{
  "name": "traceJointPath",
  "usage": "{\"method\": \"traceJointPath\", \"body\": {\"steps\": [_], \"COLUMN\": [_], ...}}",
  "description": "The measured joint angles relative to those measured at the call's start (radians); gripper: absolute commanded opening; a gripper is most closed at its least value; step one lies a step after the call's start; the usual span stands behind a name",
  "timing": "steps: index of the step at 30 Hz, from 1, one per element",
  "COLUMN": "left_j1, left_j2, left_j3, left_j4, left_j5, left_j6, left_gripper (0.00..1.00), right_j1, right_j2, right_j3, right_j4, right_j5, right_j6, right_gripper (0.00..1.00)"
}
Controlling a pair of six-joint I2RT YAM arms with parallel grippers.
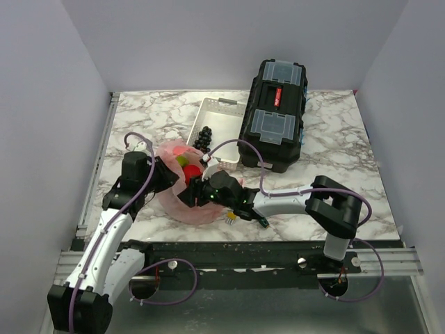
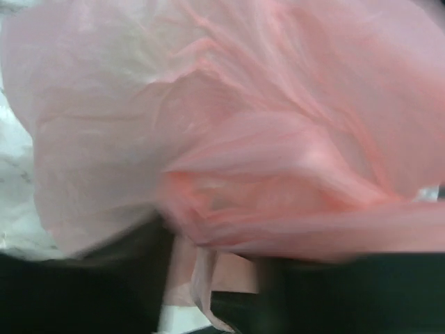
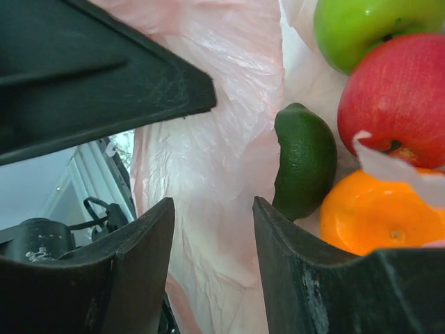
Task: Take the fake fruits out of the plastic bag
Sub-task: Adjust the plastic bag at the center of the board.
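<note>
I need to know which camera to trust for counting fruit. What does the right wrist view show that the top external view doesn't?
Only the right wrist view: the dark green fruit and the orange fruit, lying in the bag just beyond the open right end effector.

Only the top external view: the black toolbox, the white tray and the grapes.

Both: the plastic bag, the red fruit and the light green fruit.
</note>
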Motion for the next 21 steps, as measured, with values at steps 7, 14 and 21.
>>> {"method": "traceJointPath", "body": {"steps": [7, 14, 21], "left_j1": [0.007, 0.008, 0.008], "left_j2": [0.073, 0.045, 0.01], "left_j3": [0.021, 0.021, 0.026], "left_j4": [-0.06, -0.196, -0.363], "left_j5": [-0.037, -0.056, -0.13], "left_j6": [0.043, -0.016, -0.077], "left_gripper": [0.0, 0.0, 0.0], "right_j1": [0.0, 0.0, 0.0], "right_j2": [-0.001, -0.001, 0.016], "right_j3": [0.038, 0.159, 0.075], "right_j4": [-0.127, -0.194, -0.169], "right_j5": [0.139, 0.227, 0.263], "right_j6": [-0.03, -0.101, -0.117], "right_gripper": [0.57, 0.58, 0.54]}}
